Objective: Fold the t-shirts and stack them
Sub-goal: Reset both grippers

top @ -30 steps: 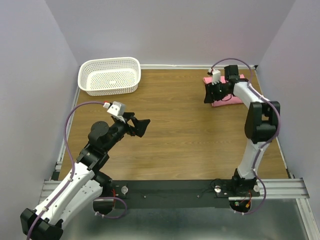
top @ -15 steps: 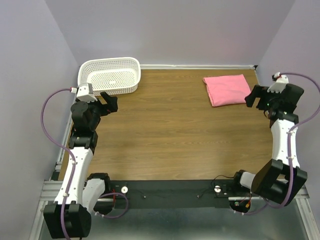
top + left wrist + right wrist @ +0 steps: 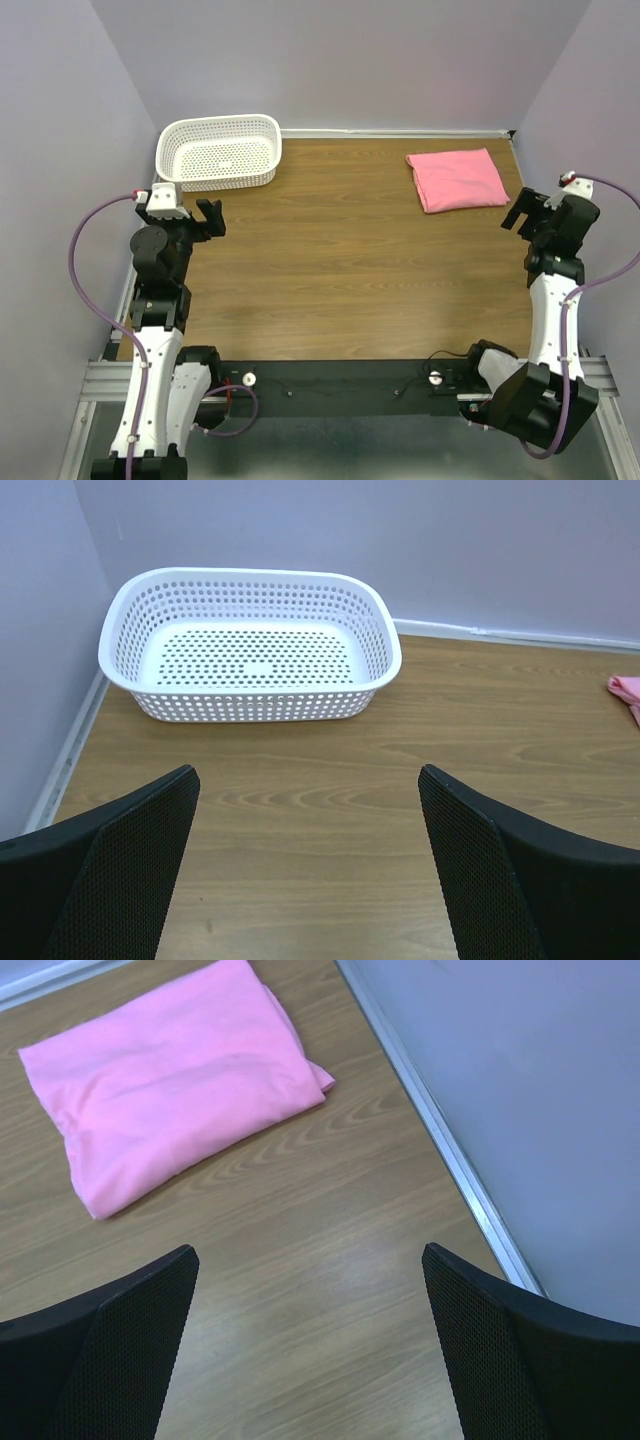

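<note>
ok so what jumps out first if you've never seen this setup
The folded salmon-pink t-shirt stands out most, lying flat on the wooden table near its far right corner. Next comes the white perforated basket at the far left corner. The left claw and right claw are both open and hold nothing, one at each side edge of the table.
</note>
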Tool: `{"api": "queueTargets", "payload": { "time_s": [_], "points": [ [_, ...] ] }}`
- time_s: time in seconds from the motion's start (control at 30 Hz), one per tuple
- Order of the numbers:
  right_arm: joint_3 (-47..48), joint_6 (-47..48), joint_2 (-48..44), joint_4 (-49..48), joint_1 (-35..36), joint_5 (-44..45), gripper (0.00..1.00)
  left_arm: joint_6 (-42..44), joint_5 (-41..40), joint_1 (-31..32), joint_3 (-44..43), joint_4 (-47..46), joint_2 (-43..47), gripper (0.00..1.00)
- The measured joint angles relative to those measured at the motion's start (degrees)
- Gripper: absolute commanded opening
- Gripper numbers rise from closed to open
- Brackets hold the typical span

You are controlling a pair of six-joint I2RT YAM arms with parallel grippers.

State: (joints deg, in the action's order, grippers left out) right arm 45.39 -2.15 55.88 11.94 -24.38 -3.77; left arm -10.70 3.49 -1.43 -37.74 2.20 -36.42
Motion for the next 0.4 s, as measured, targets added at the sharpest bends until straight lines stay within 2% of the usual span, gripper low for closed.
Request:
{"api": "queueTargets", "payload": {
  "time_s": [0.4],
  "points": [
    [-2.2,0.7,-1.1,-0.9,0.0,1.7,1.00,0.7,1.6,0.0,0.7,0.4,-1.2,0.98]
  ]
}}
